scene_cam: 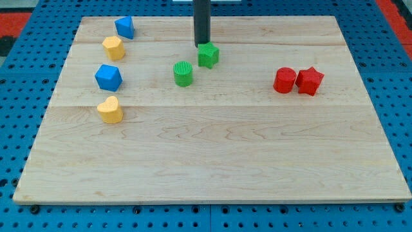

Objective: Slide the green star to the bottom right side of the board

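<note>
The green star (pixel 208 55) lies on the wooden board (pixel 212 154), in the upper middle. My tip (pixel 201 44) is just above the star's upper left edge, touching or nearly touching it. The rod rises straight to the view's top. A green cylinder (pixel 183 73) stands just below and left of the star.
A red cylinder (pixel 284 80) and a red star (pixel 309 80) sit side by side at the right. At the left lie a blue block (pixel 125 27), a yellow hexagon (pixel 113 48), a blue block (pixel 108 77) and a yellow heart (pixel 110 109).
</note>
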